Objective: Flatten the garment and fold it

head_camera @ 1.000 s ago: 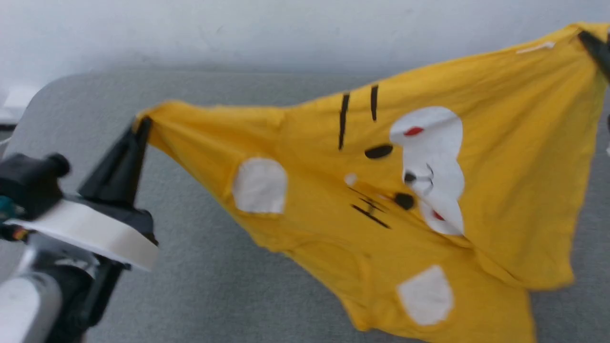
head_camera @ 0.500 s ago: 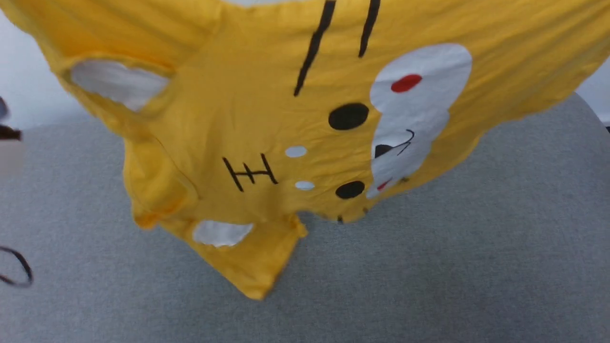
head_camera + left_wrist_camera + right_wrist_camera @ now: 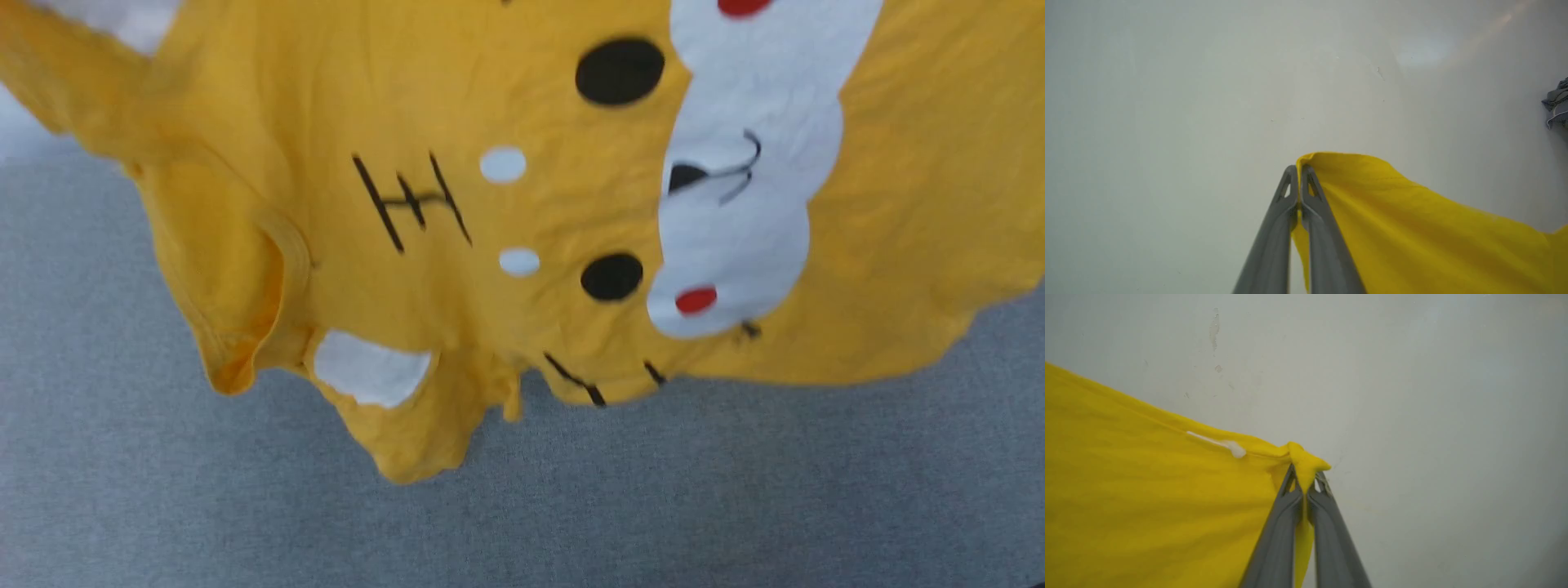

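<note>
The garment (image 3: 522,204), a mustard-yellow T-shirt printed with white patches, black dots, red dots and black lines, hangs spread in the air above the grey table (image 3: 735,490), printed side toward my head camera. Its lower parts, a sleeve and a bunched corner, dangle close over the table. In the left wrist view my left gripper (image 3: 1299,171) is shut on a yellow edge of the garment (image 3: 1412,228). In the right wrist view my right gripper (image 3: 1305,473) is shut on another pinched corner of the garment (image 3: 1147,490), near a small white label.
A pale wall (image 3: 1208,81) stands behind both grippers. A bunched grey cloth (image 3: 1557,104) shows at the right edge of the left wrist view. The grey table surface stretches below and in front of the hanging shirt.
The shirt has risen and come nearer in the head view, which has itself shifted. My left gripper and forearm, seen a second ago at the lower left, have left that view.
</note>
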Controlling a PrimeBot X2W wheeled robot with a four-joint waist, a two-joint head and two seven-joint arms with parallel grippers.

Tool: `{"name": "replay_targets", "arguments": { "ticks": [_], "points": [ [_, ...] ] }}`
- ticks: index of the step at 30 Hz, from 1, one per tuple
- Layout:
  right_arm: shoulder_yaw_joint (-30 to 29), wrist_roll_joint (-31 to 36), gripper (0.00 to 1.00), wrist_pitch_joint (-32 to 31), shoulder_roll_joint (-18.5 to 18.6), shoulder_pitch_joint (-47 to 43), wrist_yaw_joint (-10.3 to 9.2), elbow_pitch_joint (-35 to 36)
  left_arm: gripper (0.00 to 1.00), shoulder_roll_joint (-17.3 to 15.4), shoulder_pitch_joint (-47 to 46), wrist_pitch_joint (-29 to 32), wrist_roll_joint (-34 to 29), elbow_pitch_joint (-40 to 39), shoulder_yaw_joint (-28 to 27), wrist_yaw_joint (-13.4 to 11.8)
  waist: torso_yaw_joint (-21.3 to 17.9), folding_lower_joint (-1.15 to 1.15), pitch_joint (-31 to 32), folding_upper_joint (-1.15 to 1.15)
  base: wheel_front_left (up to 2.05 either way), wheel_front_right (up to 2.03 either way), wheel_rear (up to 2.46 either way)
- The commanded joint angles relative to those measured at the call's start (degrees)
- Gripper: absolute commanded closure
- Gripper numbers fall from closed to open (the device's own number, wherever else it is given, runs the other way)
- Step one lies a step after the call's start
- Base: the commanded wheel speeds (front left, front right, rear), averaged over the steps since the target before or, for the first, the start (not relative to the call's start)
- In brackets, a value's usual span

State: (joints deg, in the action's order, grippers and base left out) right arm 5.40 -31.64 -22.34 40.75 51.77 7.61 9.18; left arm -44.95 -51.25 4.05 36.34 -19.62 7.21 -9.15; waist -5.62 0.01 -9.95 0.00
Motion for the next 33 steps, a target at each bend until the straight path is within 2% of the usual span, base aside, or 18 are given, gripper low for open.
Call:
{"name": "replay_targets", "arguments": {
  "ticks": [1,6,14,22,28,33],
  "points": [
    [0.9,0.7,1.0,1.3,-0.9,3.3,-0.12,-2.9,1.0,1.4,-4.1,-0.6,0.4,3.3,0.7,0.9,-0.5,-0.01,-5.8,0.0,0.0,0.0,0.0],
    [3.6,3.3,1.0,4.8,-1.6,10.6,-0.12,-10.2,1.0,3.9,-11.6,-2.7,-0.2,11.6,2.8,2.7,-0.3,-0.01,-10.4,0.0,0.0,0.0,0.0],
    [10.3,6.9,1.0,13.0,-5.8,26.6,-0.12,-25.9,1.0,8.1,-29.0,-9.2,-4.2,27.6,5.9,6.0,0.3,-0.01,-18.0,0.0,0.0,0.0,0.0],
    [13.8,12.3,1.0,21.3,-9.0,37.7,-0.12,-39.4,1.0,11.9,-43.3,-16.3,-7.6,37.8,7.3,7.4,1.4,-0.01,-23.0,0.0,0.0,0.0,0.0],
    [14.4,13.3,1.0,26.8,-12.0,38.2,-0.12,-46.2,1.0,13.8,-43.0,-17.8,-8.5,42.8,9.6,9.3,3.1,-0.01,-25.3,0.0,0.0,0.0,0.0],
    [17.4,13.3,1.0,31.7,-14.9,31.8,-0.12,-50.2,1.0,15.3,-32.6,-18.6,-7.9,44.4,10.5,9.7,4.2,-0.01,-24.8,0.0,0.0,0.0,0.0]
  ]
}}
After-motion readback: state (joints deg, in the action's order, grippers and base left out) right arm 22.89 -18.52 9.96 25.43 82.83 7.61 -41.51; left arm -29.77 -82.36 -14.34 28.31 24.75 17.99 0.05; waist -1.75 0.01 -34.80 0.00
